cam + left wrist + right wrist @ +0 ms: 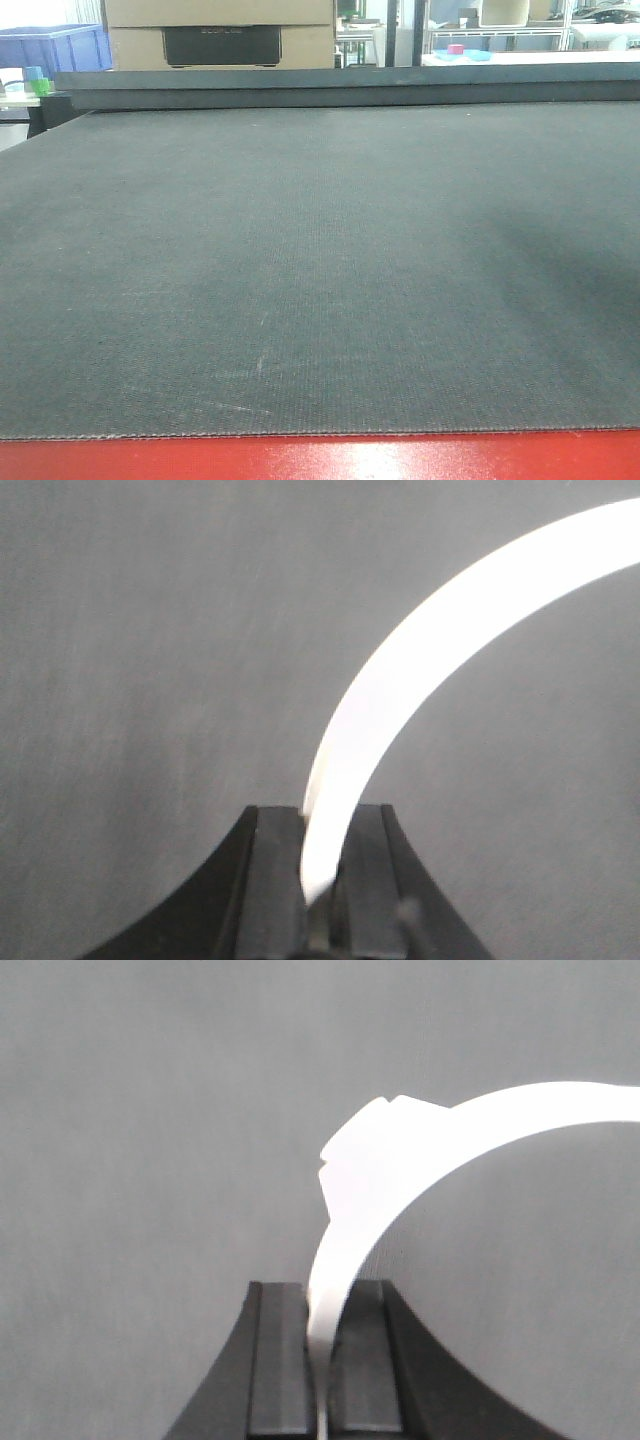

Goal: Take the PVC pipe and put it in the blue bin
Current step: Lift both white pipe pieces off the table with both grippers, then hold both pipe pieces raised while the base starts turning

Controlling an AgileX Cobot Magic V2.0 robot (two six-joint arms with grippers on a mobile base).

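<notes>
The white PVC pipe (420,670) shows in the left wrist view as a smooth, bright curved band. Its lower end is pinched between the black fingers (275,880) of the left gripper (320,880).

The right gripper (320,1360) clamps a similar white curved band (400,1160) with a stepped lug. Whether the two are one piece cannot be told.

The blue plastic bin (50,45) stands far left, beyond the bench (320,280).

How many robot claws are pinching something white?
2. The left gripper pinches a white curved pipe; the right gripper pinches a notched white pipe. Neither shows in the front view.
</notes>
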